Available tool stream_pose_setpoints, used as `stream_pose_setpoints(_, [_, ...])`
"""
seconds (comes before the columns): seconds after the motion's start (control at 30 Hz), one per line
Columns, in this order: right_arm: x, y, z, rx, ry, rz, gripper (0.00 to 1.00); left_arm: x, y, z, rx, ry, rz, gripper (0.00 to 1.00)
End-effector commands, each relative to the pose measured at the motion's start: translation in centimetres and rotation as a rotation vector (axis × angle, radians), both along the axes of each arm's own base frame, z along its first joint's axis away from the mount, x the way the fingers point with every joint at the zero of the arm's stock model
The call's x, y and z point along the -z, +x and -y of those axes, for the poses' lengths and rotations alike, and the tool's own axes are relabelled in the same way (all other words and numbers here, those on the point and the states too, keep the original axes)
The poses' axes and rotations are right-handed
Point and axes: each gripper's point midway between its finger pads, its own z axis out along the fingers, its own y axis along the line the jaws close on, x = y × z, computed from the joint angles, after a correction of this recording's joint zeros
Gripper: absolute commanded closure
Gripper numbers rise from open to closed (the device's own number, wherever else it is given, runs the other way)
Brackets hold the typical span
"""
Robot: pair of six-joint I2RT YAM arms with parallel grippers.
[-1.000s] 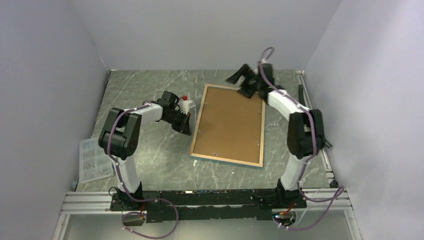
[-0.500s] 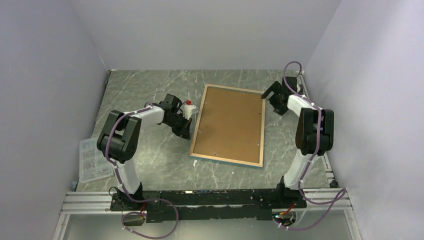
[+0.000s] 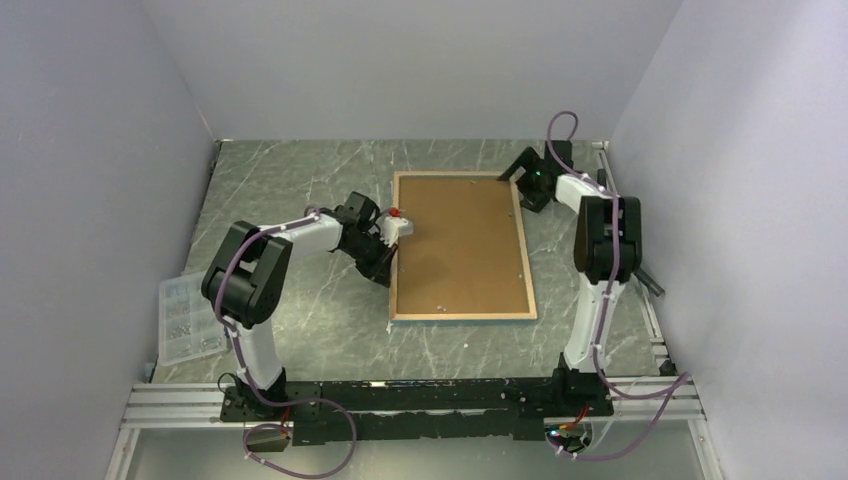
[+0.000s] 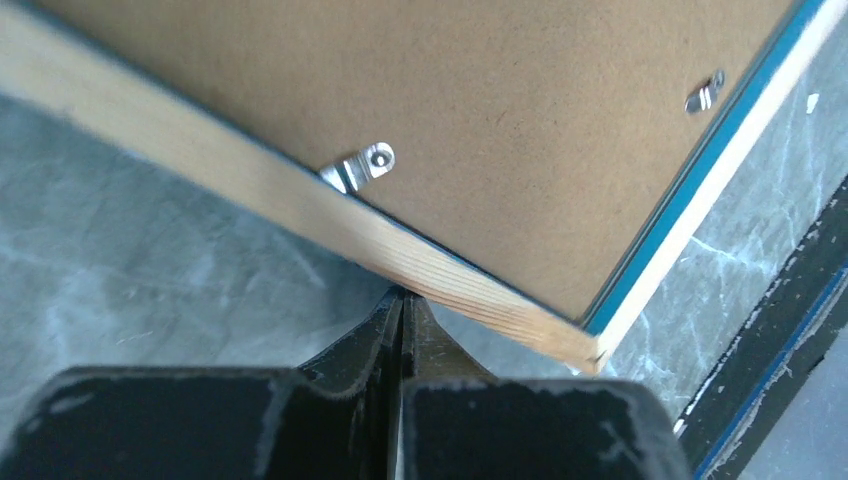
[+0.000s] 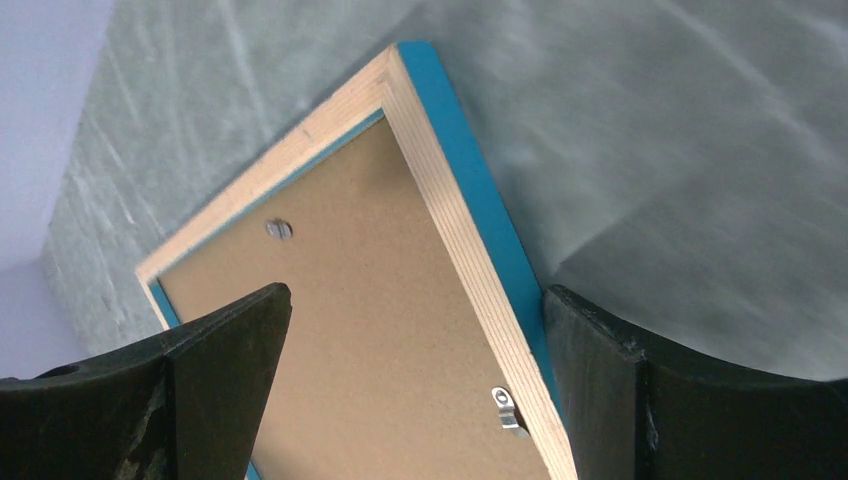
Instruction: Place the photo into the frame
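Frame (image 3: 462, 316) face-down near worktop (image 3: 300, 180) centre; my left gripper (image 4: 402, 298) pressed together, probably touching its wood edge; right gripper (image 5: 415, 305) spread astride its far-right corner.

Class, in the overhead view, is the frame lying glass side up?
No, the frame lies with its brown backing facing up.
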Motion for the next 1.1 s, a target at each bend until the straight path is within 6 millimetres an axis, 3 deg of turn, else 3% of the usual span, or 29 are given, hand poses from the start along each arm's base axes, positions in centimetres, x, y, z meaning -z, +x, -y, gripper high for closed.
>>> stream_pose_setpoints(0.0, [-0.6,2.2,-10.1,-0.201,0.123,0.021,0.0,-0.1,-1.0,2.8,0.057,-0.023,-0.031,0.93])
stream_pose_setpoints(0.17, [-1.9,2.8,-19.0,-0.416,0.215,0.053,0.0,-0.4,-2.7,5.8,0.131,-0.065,-0.078,0.93])
stream_pose_setpoints(0.27, [-2.0,2.2,-21.4,-0.495,0.198,0.047,0.0,-1.1,-3.7,7.2,0.174,-0.105,-0.106,0.93])
stream_pose_setpoints(0.33, [-2.8,2.6,-20.7,-0.5,0.154,0.068,0.0,-2.0,-4.3,7.5,0.204,-0.129,-0.126,0.92])
stream_pose_setpoints(0.4, [-4.7,3.6,-18.8,-0.475,0.097,0.11,0.0,-3.3,-5.1,7.1,0.244,-0.135,-0.138,0.9])
stream_pose_setpoints(0.5, [-9.5,4.6,-14.5,-0.392,0.029,0.194,0.0,-6.2,-5.9,5.3,0.273,-0.145,-0.16,0.86])
stream_pose_setpoints(0.57, [-12.0,3.8,-11.8,-0.331,-0.004,0.23,0.0,-9.2,-5.3,3.8,0.261,-0.19,-0.138,0.82])
stream_pose_setpoints(0.63, [-13.4,2.1,-9.4,-0.261,-0.034,0.234,0.0,-11.7,-3.2,2.2,0.222,-0.21,-0.075,0.75])
stream_pose_setpoints(0.73, [-12.8,-2.3,-6.5,-0.163,-0.081,0.167,0.0,-13.5,2.7,-0.6,0.077,-0.194,0.063,0.69])
stream_pose_setpoints(0.87, [-10.2,-9.8,-3.7,-0.065,-0.107,0.053,0.0,-12.6,12.6,-4.9,-0.2,-0.108,0.193,0.66])
stream_pose_setpoints(0.93, [-8.2,-14.0,-2.3,-0.033,-0.128,-0.02,0.0,-12.5,17.1,-7.1,-0.338,-0.1,0.216,0.6])
stream_pose_setpoints(1.0, [-7.4,-17.2,-1.0,-0.005,-0.12,-0.056,0.0,-11.4,20.2,-8.8,-0.434,-0.101,0.192,0.54])
stream_pose_setpoints(1.07, [-6.6,-19.9,0.4,0.029,-0.104,-0.078,0.0,-10.4,21.9,-9.4,-0.48,-0.128,0.145,0.51])
